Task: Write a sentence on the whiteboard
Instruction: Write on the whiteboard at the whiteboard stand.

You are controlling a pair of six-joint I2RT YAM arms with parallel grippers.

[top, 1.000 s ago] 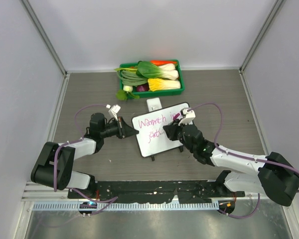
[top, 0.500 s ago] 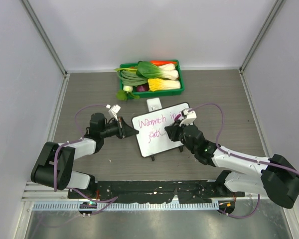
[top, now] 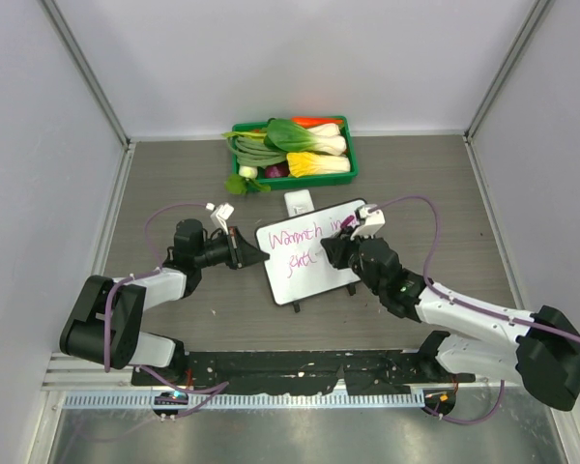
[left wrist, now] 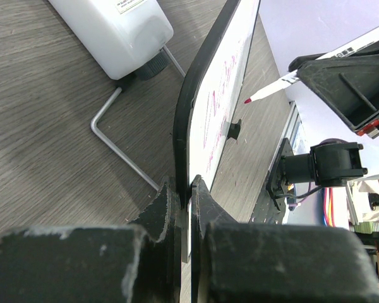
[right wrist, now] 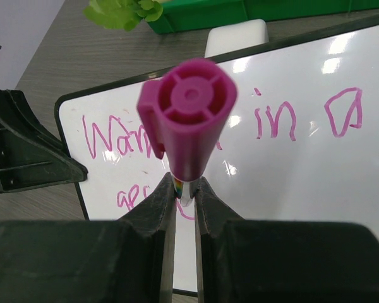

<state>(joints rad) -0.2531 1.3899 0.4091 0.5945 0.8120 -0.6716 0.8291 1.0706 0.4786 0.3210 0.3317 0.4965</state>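
We see the whiteboard (top: 309,261) on the surface (top: 174,174) between both arms, its left edge pinched in our left end effector (top: 259,255), while our right end effector (top: 331,253), clamped around a pink marker (right wrist: 188,120), holds it over the sentence (top: 304,238).

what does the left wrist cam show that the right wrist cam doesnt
Only left wrist: the whiteboard edge-on, its rim pinched in the left gripper, the marker tip, and a bent metal rod.
Only right wrist: the sentence face-on and partly readable, the green tray, and the marker's pink rear end in the right gripper.
Both: the board, pink writing, the marker, and the white box.
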